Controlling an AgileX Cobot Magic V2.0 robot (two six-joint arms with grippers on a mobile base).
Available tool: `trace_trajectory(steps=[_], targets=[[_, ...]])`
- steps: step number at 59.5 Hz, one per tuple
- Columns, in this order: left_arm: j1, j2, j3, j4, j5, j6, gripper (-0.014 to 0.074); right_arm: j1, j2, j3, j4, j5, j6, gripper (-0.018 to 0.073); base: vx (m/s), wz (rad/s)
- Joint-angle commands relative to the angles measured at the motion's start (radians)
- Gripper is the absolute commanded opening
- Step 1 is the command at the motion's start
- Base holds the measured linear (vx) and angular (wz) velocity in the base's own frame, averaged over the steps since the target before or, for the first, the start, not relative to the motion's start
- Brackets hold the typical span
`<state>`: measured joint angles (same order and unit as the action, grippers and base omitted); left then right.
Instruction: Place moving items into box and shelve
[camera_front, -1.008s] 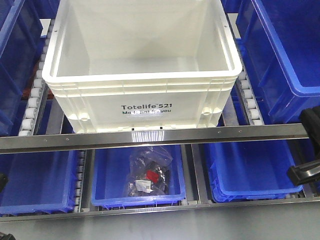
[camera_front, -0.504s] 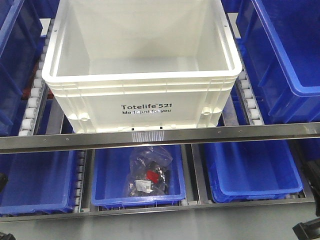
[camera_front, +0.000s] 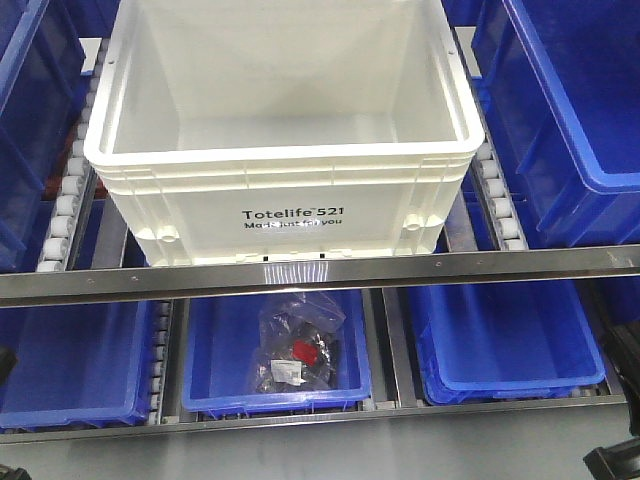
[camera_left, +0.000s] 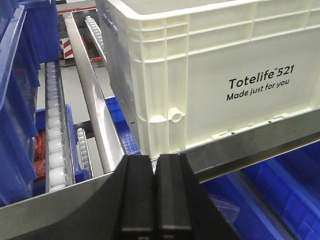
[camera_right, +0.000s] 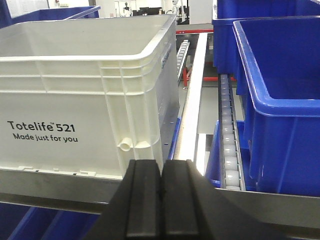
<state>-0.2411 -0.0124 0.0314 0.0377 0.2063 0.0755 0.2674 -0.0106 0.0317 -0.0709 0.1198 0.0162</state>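
Down at the near edge of each wrist view, both sets of black fingers are pressed together with nothing between them: the left gripper (camera_left: 154, 200) and the right gripper (camera_right: 161, 200). Just beyond them runs the steel shelf rail (camera_front: 320, 272), and behind it the big white box (camera_front: 280, 130) sits on the roller shelf, print facing near. No plush toys show in its visible interior. Blue bins (camera_front: 560, 110) flank it; below, a middle blue bin holds a clear bag of parts (camera_front: 298, 350).
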Motion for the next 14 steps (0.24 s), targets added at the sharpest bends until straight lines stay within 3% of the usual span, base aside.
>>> trace_trajectory(steps=[1, 14], targets=[[-0.004, -0.004, 0.02, -0.009, -0.079, 0.0, -0.0022, 0.002, -0.004, 0.018, -0.008, -0.08, -0.011, -0.0015, 0.0, 0.0], [-0.004, -0.004, 0.02, -0.009, -0.079, 0.0, -0.0022, 0.002, -0.004, 0.018, -0.008, -0.08, -0.011, -0.0015, 0.0, 0.0]])
